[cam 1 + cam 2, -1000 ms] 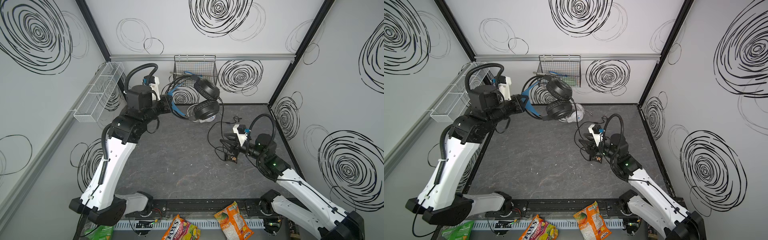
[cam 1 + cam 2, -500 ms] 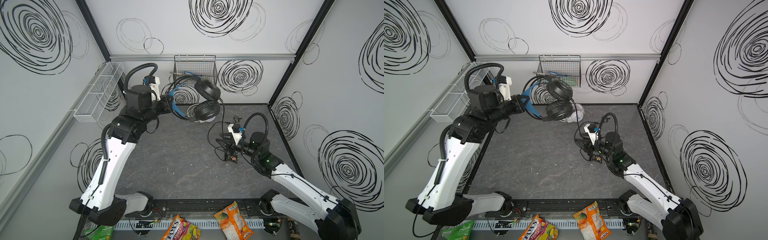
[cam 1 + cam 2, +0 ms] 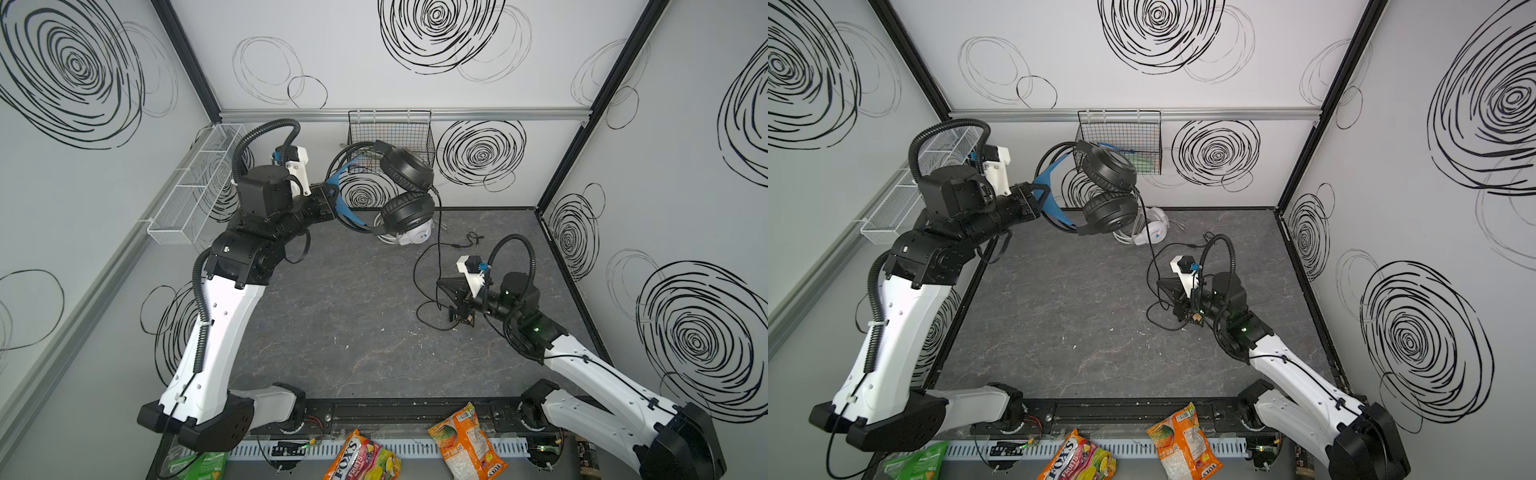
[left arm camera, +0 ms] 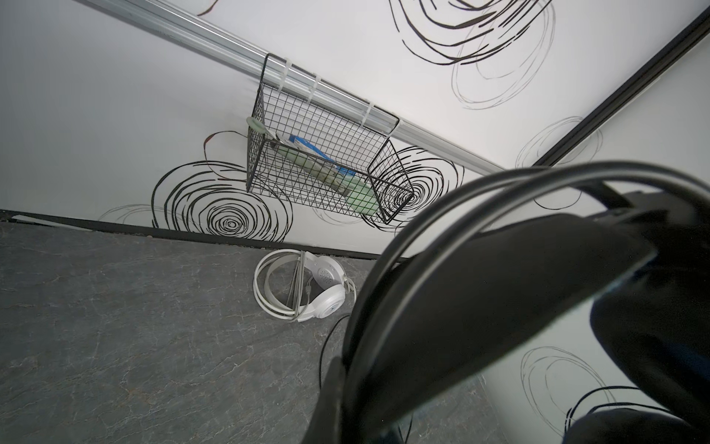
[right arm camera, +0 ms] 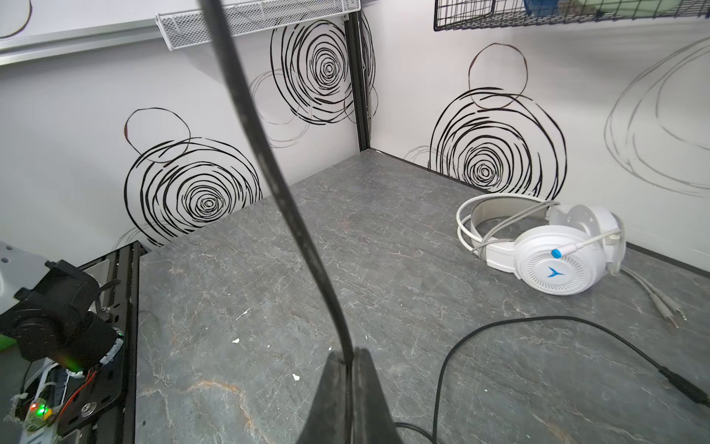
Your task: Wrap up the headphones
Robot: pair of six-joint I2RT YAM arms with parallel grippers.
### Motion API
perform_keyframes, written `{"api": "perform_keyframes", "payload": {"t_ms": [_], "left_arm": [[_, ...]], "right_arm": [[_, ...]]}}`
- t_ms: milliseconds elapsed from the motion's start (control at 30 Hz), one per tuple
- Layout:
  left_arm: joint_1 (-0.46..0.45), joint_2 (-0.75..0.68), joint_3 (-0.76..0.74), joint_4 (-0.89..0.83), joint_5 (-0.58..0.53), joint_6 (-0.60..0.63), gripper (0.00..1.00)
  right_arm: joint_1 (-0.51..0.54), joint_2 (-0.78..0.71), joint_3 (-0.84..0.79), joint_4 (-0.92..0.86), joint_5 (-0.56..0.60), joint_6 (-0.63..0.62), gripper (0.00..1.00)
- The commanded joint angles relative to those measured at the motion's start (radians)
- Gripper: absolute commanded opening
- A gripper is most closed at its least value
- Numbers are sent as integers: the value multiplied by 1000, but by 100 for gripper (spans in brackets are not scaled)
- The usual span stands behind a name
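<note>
The black headphones (image 3: 406, 189) with a blue-lined headband hang in the air at the back, and my left gripper (image 3: 332, 199) is shut on their headband (image 4: 499, 288). In both top views their black cable (image 3: 439, 249) drops from the upper earcup. My right gripper (image 3: 441, 284) is shut on that cable (image 5: 269, 180) well above the floor, its tips (image 5: 347, 355) pinching it. The rest of the cable lies in loose loops on the floor (image 3: 432, 326). The white headphones (image 3: 417, 237) lie on the floor by the back wall, white cable coiled round them (image 5: 553, 265).
A black wire basket (image 3: 390, 133) hangs on the back wall just behind the lifted headset. A white mesh shelf (image 3: 195, 187) runs along the left wall. A small dark object (image 3: 461, 319) lies under my right gripper. Snack bags (image 3: 467, 442) lie at the front rail.
My right gripper has moved down a little at the hanging black cable and closed on it. The left arm with the black headphones has stayed where it was.
</note>
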Motion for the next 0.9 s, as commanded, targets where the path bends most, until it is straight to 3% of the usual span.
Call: {"api": "perform_keyframes", "payload": {"t_ms": [0,33,167,233,467,633,867], "left_arm": [[9,-16,44,107,37,-38,0],[9,-16,44,107,38,-38,0],[10,-18,46,110,52,-41,0],[11,-16,50,113,61,-50,0],[11,-18,62,124,78,-71,0],[9,-13,74,130,93,-85,0],[9,-20,72,133,100,-94,0]], "right_arm": [[4,-8,23,14,-15,-6,8],[4,-8,24,14,-18,-7,12],[4,-16,9,20,-5,6,52],[4,-16,2,28,-5,12,61],[5,29,-10,80,-26,30,70],[4,111,-9,154,-16,68,71],[7,231,80,120,-55,100,72]]}}
